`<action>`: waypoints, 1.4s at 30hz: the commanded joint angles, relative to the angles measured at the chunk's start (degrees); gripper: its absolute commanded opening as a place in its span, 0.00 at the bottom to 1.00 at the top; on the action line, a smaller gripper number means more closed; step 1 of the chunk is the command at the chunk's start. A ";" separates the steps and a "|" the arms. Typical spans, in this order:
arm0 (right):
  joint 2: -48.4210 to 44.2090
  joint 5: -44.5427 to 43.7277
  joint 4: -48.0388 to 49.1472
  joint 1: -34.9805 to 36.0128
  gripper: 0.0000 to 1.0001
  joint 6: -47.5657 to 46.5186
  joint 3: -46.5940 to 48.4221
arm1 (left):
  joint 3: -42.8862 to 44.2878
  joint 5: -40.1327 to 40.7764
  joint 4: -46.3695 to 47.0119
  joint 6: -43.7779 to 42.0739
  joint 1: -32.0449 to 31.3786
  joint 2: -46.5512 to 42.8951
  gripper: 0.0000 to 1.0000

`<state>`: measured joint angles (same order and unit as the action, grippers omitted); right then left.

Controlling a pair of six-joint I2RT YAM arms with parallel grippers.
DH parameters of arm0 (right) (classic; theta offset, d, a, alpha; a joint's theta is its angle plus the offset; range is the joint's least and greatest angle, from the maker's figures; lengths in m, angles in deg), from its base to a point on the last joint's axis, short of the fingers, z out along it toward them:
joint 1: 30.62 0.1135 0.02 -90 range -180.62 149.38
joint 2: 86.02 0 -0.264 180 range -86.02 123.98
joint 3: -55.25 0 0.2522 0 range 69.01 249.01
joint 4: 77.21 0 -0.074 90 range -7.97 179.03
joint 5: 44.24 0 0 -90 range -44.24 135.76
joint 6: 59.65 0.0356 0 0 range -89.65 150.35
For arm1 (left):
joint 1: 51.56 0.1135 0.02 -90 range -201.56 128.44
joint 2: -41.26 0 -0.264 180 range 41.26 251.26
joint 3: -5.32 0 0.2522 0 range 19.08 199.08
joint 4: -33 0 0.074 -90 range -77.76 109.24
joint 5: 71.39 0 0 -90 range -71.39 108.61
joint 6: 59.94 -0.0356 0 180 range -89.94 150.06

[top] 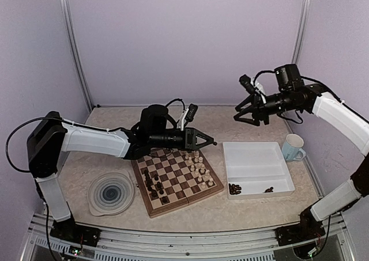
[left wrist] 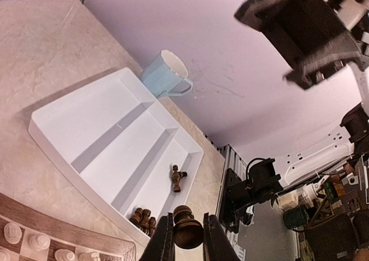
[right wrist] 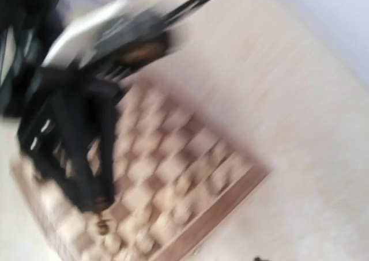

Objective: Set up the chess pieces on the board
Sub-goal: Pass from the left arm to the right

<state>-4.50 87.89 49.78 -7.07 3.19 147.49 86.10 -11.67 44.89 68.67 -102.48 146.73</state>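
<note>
The left pincer (left wrist: pixel 187 225) is clamped on a dark brown chess piece (left wrist: pixel 187 236), raised well above the board (top: pixel 184 199) toward the white tray (top: pixel 253 157), where 2 dark clusters (top: pixel 234 188) lie. The right pincer (top: pixel 238 113) hangs high, jaws apart and empty.

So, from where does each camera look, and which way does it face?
Top external: high behind the bases, facing down on the table; both arms, board, tray show.
Left wrist: on its arm, facing the tray and mug; its end effector grips a dark piece.
Right wrist: blurred, facing down on the board; the left arm shows.
Shared: the board, in all three.
</note>
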 commanded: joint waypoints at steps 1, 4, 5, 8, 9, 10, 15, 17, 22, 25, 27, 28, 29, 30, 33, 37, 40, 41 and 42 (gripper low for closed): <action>-2.39 20.62 14.31 -7.21 0.50 17.55 -2.87 | -3.36 3.56 22.00 2.31 -0.43 -5.24 0.09; -0.62 27.29 20.45 -7.49 0.50 26.24 -6.13 | -3.70 4.68 28.63 3.68 -0.93 -4.32 0.09; -0.08 28.74 22.63 -7.47 0.50 29.51 -7.20 | -3.53 4.85 30.13 4.27 -1.06 -3.89 0.09; 1.86 32.64 28.23 -7.36 0.54 36.44 -9.58 | -2.51 4.99 33.74 6.10 -1.58 -2.02 0.09; 2.49 33.74 30.41 -7.26 0.54 38.79 -10.32 | -1.91 4.90 34.14 6.67 -1.70 -1.25 0.09; 2.96 34.66 32.15 -7.02 0.55 40.55 -10.88 | -1.28 4.83 34.34 7.01 -1.89 -0.64 0.09; 3.76 36.83 35.47 -4.35 0.53 43.01 -11.57 | 0.50 5.29 34.98 8.06 -2.98 1.98 0.09; 3.77 36.39 34.90 -3.34 0.52 42.16 -11.22 | 1.33 4.86 34.57 8.11 -3.22 2.63 0.09; 4.69 37.48 35.69 -2.60 0.41 42.76 -11.07 | 2.01 4.88 34.54 8.50 -3.39 3.63 0.09; 4.95 37.62 35.87 -2.13 0.38 42.73 -11.00 | 2.29 4.93 34.38 8.64 -3.38 3.86 0.09; 5.05 37.91 35.82 -1.98 0.34 42.64 -10.83 | 2.31 5.49 33.96 8.50 -3.40 4.01 0.09; 5.10 37.94 35.88 -1.92 0.33 42.63 -10.81 | 2.24 5.62 33.94 8.56 -3.33 3.99 0.09; 5.12 38.02 35.82 -1.93 0.32 42.63 -10.80 | 2.23 5.79 34.02 8.58 -3.33 4.01 0.09; 5.06 38.03 35.77 -1.93 0.32 42.53 -10.82 | 2.11 5.95 34.07 8.56 -3.29 4.04 0.09; 5.02 37.95 35.26 -1.85 0.31 42.01 -10.80 | 1.76 6.88 34.25 8.80 -3.23 3.91 0.09; 4.80 37.71 34.52 -1.84 0.25 41.04 -10.58 | 2.02 7.32 33.86 9.32 -2.97 4.34 0.09; 4.71 37.49 34.06 -1.71 0.22 40.53 -10.35 | 2.29 7.41 33.84 9.73 -2.96 4.86 0.09; 4.71 37.31 33.61 -1.67 0.21 40.00 -10.17 | 2.41 7.34 33.81 9.94 -2.96 4.97 0.09; 4.65 37.07 33.29 -1.60 0.21 39.65 -10.11 | 2.61 7.23 33.77 10.02 -2.96 5.25 0.09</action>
<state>0.09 124.64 84.32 -9.41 44.55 136.03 86.87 -4.87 77.52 77.96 -105.60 150.55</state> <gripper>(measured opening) 0.218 0.147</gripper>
